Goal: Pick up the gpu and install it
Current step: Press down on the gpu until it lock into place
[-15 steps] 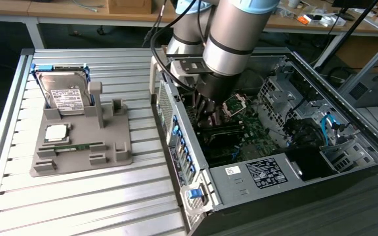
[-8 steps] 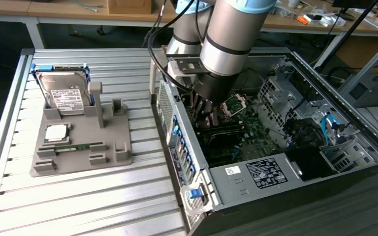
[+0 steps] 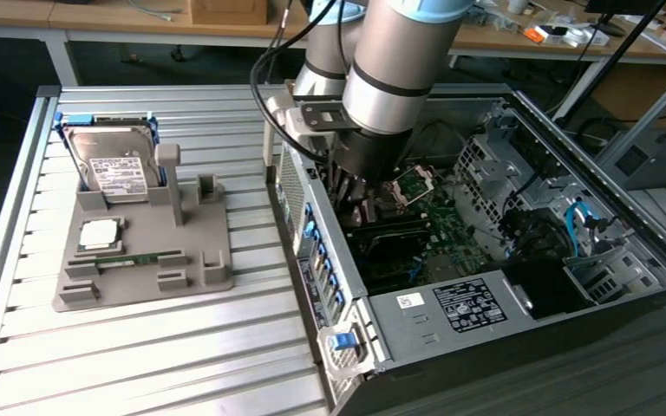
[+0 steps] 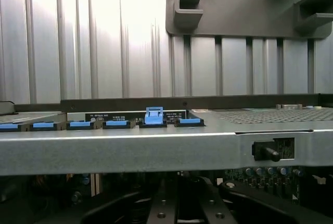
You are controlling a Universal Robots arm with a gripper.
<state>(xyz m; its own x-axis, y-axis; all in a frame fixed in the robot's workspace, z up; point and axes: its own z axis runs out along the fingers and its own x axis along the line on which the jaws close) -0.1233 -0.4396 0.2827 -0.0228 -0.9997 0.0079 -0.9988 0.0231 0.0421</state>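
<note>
End effector (image 3: 362, 201) is lowered inside the open PC case (image 3: 610, 217), fingers closed together per its state. The gpu (image 3: 394, 232) appears as a dark card directly below it over the motherboard, long axis running along the case's length; whether it is gripped is unclear.

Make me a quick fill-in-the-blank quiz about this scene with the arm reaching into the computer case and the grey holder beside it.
1. The gripper is lowered inside the open computer ____.
2. On the grey holder, the hard drive stands at the end ____ from the camera in the exterior view.
3. The clips along the case edge are coloured ____.
4. The case lies to the exterior view's ____ of the holder.

Missing words: case; farthest; blue; right
</note>
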